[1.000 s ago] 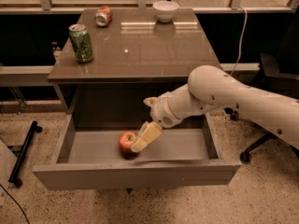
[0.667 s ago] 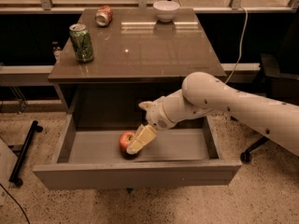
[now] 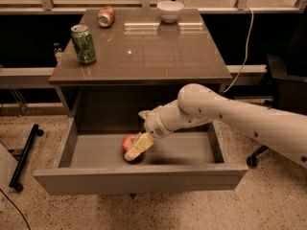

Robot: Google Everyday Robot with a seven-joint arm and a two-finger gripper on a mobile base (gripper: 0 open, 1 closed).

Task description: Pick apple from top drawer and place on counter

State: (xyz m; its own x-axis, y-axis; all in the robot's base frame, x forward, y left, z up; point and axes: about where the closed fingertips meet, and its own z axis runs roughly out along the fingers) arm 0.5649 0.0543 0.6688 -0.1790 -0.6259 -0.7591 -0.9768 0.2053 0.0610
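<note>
The apple (image 3: 127, 142), small, red with yellowish patches, lies on the floor of the open top drawer (image 3: 96, 150), left of the middle. My gripper (image 3: 136, 149) reaches down into the drawer from the right and sits right against the apple's right side, covering part of it. The white arm stretches in from the right edge of the view. The counter (image 3: 144, 47) is the glossy grey-brown top above the drawer.
On the counter stand a green can (image 3: 83, 44) at the left, a crushed red-and-white can (image 3: 106, 16) at the back left, and a white bowl (image 3: 170, 10) at the back. A chair base (image 3: 254, 158) stands right of the drawer and a black stand (image 3: 25, 156) to its left.
My gripper has moved a little left and down in the drawer, still open, against the apple's right side. The apple has not moved.
</note>
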